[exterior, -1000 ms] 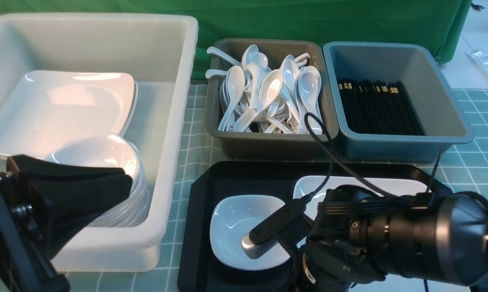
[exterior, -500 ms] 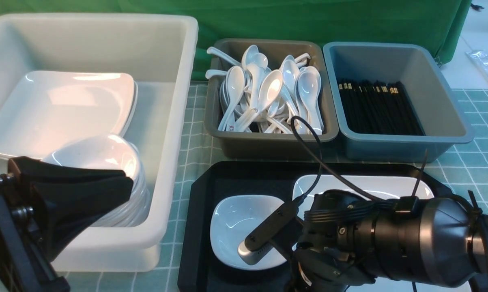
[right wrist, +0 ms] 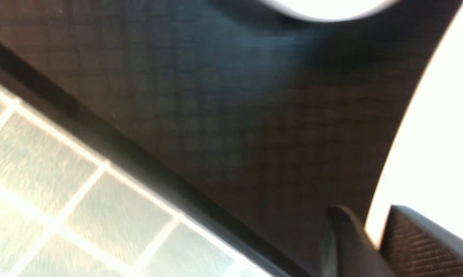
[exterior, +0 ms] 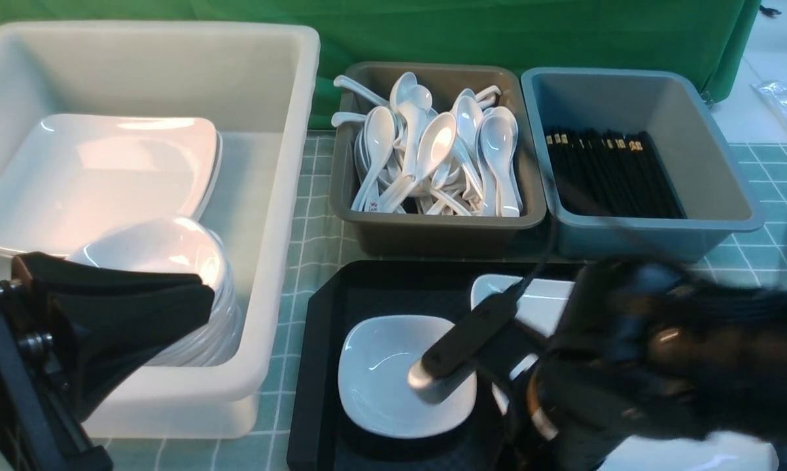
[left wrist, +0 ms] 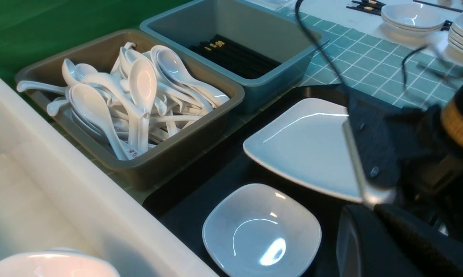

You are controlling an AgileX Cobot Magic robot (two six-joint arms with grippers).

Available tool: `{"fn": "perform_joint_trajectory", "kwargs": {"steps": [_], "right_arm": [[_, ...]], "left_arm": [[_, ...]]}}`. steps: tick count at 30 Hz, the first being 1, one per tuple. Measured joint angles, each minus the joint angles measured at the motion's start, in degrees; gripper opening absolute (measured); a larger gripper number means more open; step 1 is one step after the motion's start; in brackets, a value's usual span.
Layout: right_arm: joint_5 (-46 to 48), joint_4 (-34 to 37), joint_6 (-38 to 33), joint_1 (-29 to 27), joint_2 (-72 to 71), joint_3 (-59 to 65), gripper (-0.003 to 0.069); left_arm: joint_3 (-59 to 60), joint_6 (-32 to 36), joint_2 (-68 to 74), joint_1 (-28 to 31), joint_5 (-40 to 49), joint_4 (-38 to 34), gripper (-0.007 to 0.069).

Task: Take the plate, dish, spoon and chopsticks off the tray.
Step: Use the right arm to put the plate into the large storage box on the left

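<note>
The tray [exterior: 321, 366] lies at the desk's [exterior: 314, 196] near edge, right of the middle. The dish [exterior: 380, 379] sits upright in the tray's left part, nearer its far edge. The plate [left wrist: 304, 146] lies toward the tray's far right side, just beside the dish, with a strip of black floor between them.

The right arm [exterior: 661, 366] reaches low over the tray's near right part and is blurred. Its wrist camera [exterior: 458, 353] hangs above the dish's right side. In the right wrist view, the right gripper [right wrist: 366, 223] has its jaws drawn close together on the plate's edge: one finger lies over the white surface, the other over the tray floor, and the rim runs through the narrow gap between them.

The left gripper [exterior: 203, 297] hovers over the near edge of the white tub [exterior: 288, 196] on the desk's left side. Its jaws are pressed together and hold nothing. Inside the tub, a stack of plates [exterior: 105, 170] rests toward the far side and a stack of dishes [exterior: 164, 248] nearer.

Along the far edge stand a brown bin [exterior: 432, 232] heaped with spoons [exterior: 432, 150] and, touching it on the right, a blue bin [exterior: 629, 235] holding chopsticks [exterior: 609, 176].
</note>
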Motion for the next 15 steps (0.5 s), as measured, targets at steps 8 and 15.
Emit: {"fn": "perform_joint_trajectory", "kwargs": {"steps": [8,15], "right_arm": [[10.8,-3.1,0.0,0.0,-5.3,-6.7,0.0064],[14.4,-3.8,-2.1,0.3,-5.7,-14.9,0.0062]], "left_arm": [[0.0,0.2,0.0,0.0,0.0,0.0,0.0018],[0.0,0.1,0.0,0.0,0.0,1.8,0.0018]]}}
